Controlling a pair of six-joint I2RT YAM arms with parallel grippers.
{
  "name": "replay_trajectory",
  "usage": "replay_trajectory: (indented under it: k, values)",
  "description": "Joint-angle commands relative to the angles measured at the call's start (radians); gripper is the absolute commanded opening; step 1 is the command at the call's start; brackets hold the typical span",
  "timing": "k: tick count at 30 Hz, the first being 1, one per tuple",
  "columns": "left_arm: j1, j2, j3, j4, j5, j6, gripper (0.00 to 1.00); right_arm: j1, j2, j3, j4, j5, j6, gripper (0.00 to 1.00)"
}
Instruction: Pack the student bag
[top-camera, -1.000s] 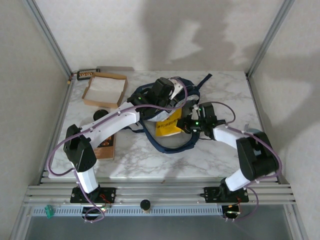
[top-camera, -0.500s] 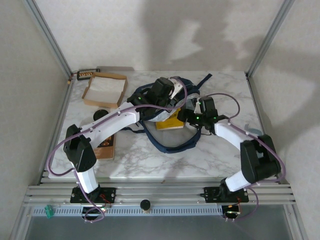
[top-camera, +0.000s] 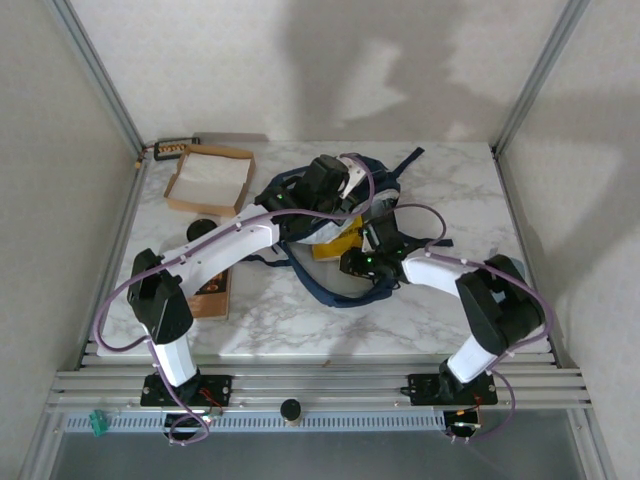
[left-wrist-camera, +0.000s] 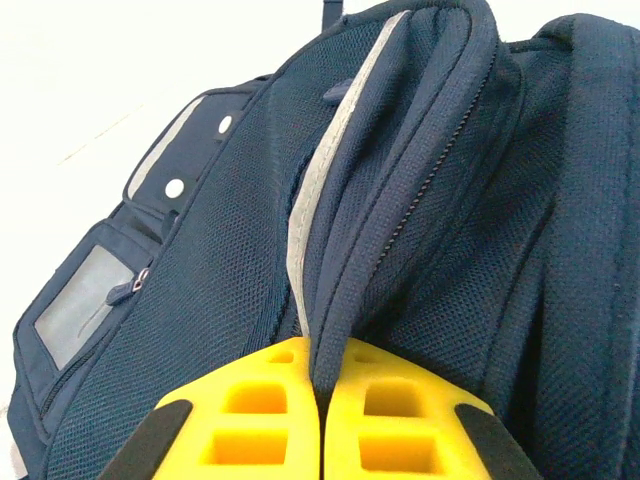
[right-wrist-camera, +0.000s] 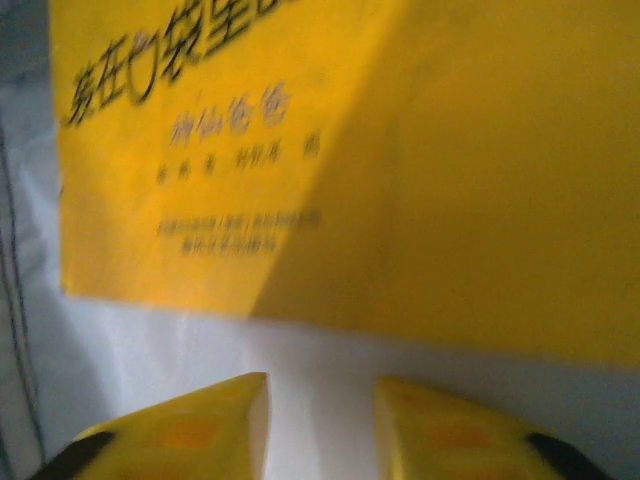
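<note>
Marble table (top-camera: 455, 185): navy student bag (left-wrist-camera: 190, 320), left tool (left-wrist-camera: 321, 395) pinching it, right tool (right-wrist-camera: 321, 425) released.

left arm (top-camera: 225, 245) reaching forward | left fingers (left-wrist-camera: 240, 420) pressed together | right arm (top-camera: 440, 270) bent inward | right fingers (right-wrist-camera: 180, 430) apart

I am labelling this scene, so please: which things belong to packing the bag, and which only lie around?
Job: student bag, pinched by the left gripper; yellow book, before the open right gripper.
Lying about: cardboard box; flat brown item; small black round thing.
</note>
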Motion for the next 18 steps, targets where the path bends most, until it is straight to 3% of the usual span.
replay_trajectory:
  k: [1,8,11,14,18]
  values:
    - [-0.018,-0.022,0.074,0.095,0.008,-0.021,0.00,0.004,0.045,0.078,0.138,0.121,-0.016,0.27]
    - [-0.018,-0.015,0.072,0.092,-0.014,-0.018,0.00,0.001,0.114,0.165,0.195,0.241,-0.049,0.23]
    - [-0.018,-0.013,0.073,0.093,-0.020,-0.018,0.00,0.002,0.081,0.131,0.205,0.205,-0.093,0.28]
    - [-0.018,-0.014,0.064,0.101,-0.032,-0.021,0.00,0.001,0.001,0.055,0.192,0.157,-0.125,0.33]
    - [-0.018,0.000,0.040,0.123,-0.054,-0.066,0.00,0.000,-0.230,-0.104,0.182,0.122,-0.165,0.40]
